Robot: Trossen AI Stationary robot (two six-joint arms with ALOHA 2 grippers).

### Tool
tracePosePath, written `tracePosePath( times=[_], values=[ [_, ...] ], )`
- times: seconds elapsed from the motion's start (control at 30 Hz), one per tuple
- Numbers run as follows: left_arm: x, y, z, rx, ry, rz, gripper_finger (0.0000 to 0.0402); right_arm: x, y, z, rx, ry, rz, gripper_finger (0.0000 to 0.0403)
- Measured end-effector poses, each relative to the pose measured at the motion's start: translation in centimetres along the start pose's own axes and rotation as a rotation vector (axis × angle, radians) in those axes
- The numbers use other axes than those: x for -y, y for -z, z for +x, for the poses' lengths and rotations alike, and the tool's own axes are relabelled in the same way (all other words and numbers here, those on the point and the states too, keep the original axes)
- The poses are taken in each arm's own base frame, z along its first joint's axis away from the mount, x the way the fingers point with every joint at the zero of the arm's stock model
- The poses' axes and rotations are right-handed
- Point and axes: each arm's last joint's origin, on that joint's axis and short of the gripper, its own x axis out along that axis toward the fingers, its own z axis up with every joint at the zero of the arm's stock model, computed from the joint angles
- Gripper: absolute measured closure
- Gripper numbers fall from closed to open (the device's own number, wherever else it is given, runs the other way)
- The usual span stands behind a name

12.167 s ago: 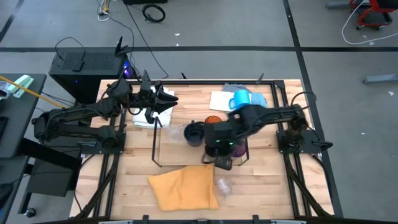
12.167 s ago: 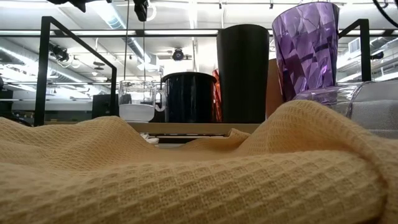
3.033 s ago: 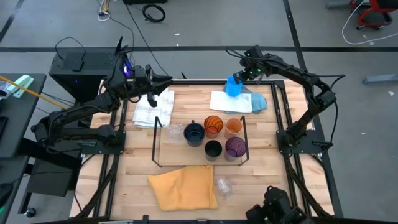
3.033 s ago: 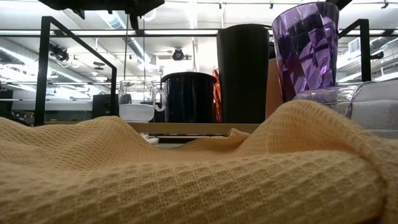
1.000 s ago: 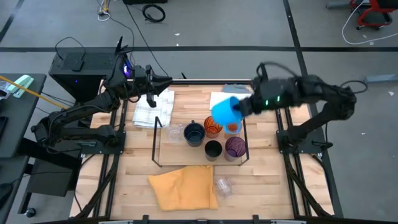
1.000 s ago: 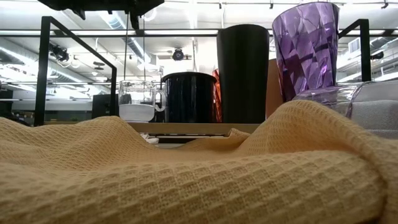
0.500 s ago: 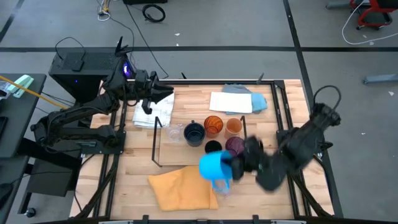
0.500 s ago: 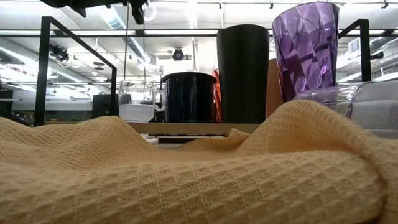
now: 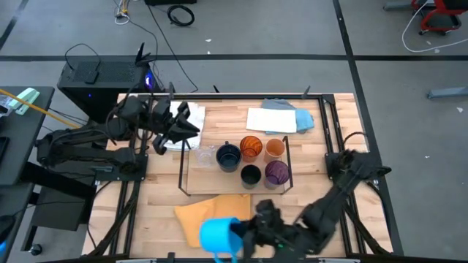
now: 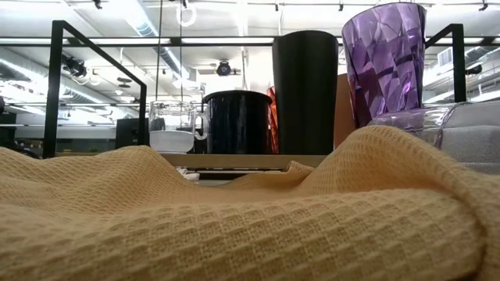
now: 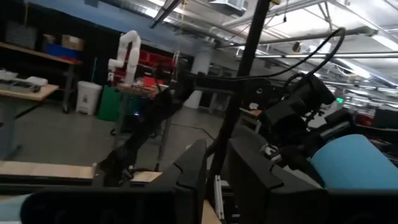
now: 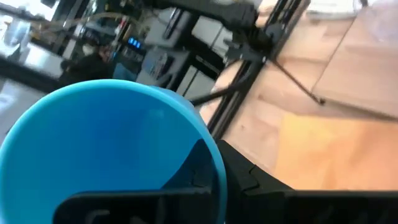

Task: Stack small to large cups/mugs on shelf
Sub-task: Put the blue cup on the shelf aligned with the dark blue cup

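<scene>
The bright blue mug (image 9: 218,235) hangs in my right gripper (image 9: 240,235) above the table's near edge, beside the yellow cloth (image 9: 210,213). On the shelf (image 9: 191,175) stand a clear glass (image 9: 205,155), the navy mug (image 9: 228,156), two orange cups (image 9: 251,147) (image 9: 275,148), the black cup (image 9: 251,174) and the purple cup (image 9: 276,172). My left gripper (image 9: 180,128) is open and holds nothing, above the white cloth (image 9: 170,140) by the shelf's far left corner. The low view shows the black cup (image 10: 305,92), the purple cup (image 10: 384,62) and the navy mug (image 10: 237,121). My right gripper holds the blue mug by its rim (image 12: 208,146), one finger (image 12: 198,167) inside the mouth and one outside the wall. The mug is lifted clear and tipped on its side, its mouth turned toward the gripper and its bottom toward the table's left.
A yellow waffle cloth (image 10: 234,218) fills the low view's foreground. White and blue-grey cloths (image 9: 272,119) lie behind the shelf on the far side. Black frame rails (image 9: 333,131) run along the table's sides. Bare shelf board lies at the near left (image 9: 208,179).
My right arm has swung fast with the blue mug from above the shelf's far side, past its right end, to the table's near edge and leftward over the yellow cloth. My left gripper has shifted a little toward the near edge.
</scene>
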Motion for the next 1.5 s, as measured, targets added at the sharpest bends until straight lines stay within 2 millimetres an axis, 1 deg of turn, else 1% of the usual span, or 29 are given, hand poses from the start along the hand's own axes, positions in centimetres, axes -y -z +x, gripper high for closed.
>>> tracePosePath(
  times=[0.1,0.2,0.3,0.47,0.63,0.77,0.87,1.03,1.17,1.3,1.43,1.5],
  values=[
    [0.4,-0.1,-0.2,-0.002,0.016,0.019,0.0334,-0.7,-0.7,2.5,0.019,0.028,0.003,0.0395],
    [0.8,-0.1,-0.7,-0.032,0.029,0.030,0.0335,0.1,-1.2,4.8,0.017,0.042,0.051,0.0395],
    [1.3,0.0,-1.5,-0.084,0.042,0.054,0.0332,0.9,-2.2,6.7,0.014,0.091,0.083,0.0395],
    [2.5,0.3,-3.4,-0.167,0.027,0.083,0.0329,2.4,-4.9,10.0,0.014,0.184,0.155,0.0396],
    [3.4,0.4,-5.0,-0.214,0.018,0.122,0.0336,4.1,-7.9,12.3,-0.030,0.282,0.221,0.0396],
    [3.9,0.5,-5.8,-0.237,0.014,0.138,0.0341,4.7,-9.3,12.8,-0.159,0.316,0.291,0.0396],
    [4.1,0.7,-6.2,-0.259,0.009,0.139,0.0342,5.0,-9.9,12.3,-0.257,0.362,0.342,0.0396],
    [4.1,1.1,-6.5,-0.292,0.005,0.153,0.0338,5.5,-10.7,10.7,-0.393,0.480,0.437,0.0396],
    [4.1,1.2,-6.5,-0.302,0.005,0.169,0.0343,5.6,-10.5,10.4,-0.447,0.523,0.497,0.0396],
    [4.0,1.2,-6.5,-0.309,-0.012,0.195,0.0348,6.1,-9.5,10.6,-0.449,0.583,0.505,0.0396],
    [3.9,1.3,-6.5,-0.309,-0.028,0.199,0.0347,7.3,-8.6,11.4,-0.423,0.678,0.493,0.0396],
    [3.9,1.3,-6.5,-0.309,-0.029,0.199,0.0344,7.5,-8.4,11.7,-0.405,0.689,0.499,0.0396]
  ],
)
